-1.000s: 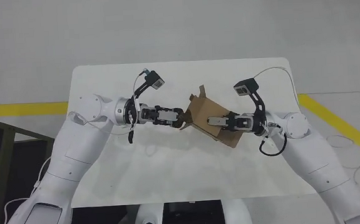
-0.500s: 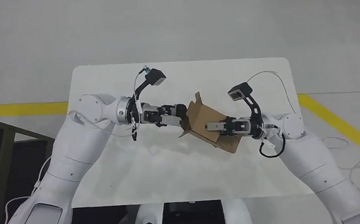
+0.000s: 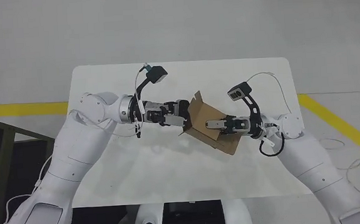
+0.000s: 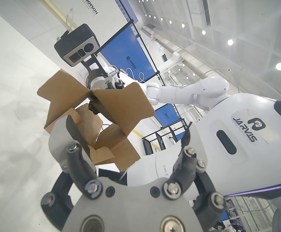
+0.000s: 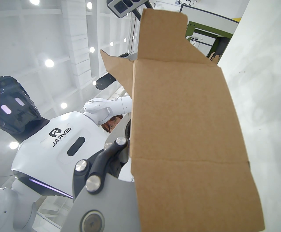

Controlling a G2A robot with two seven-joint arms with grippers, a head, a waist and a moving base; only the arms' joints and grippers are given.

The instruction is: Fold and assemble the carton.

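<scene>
Top view puts the carton (image 3: 209,130) over the white table (image 3: 140,174), a little toward 3 o'clock from the middle. Its long axis runs from about 10 o'clock to 4 o'clock, and the open end with splayed flaps faces 10 o'clock. Its lower corner hangs clear of the tabletop. It is plain brown cardboard, matte and slightly fuzzy at the cut edges. It forms a boxy rectangular sleeve with straight creases and flaps with clipped corners. The right gripper (image 3: 213,123) comes in from 3 o'clock and grasps one side wall, one finger inside the sleeve. The left gripper (image 4: 127,125) sits at the 9 o'clock end with its fingers (image 4: 73,131) spread wide, one just beside a flap, holding nothing.
</scene>
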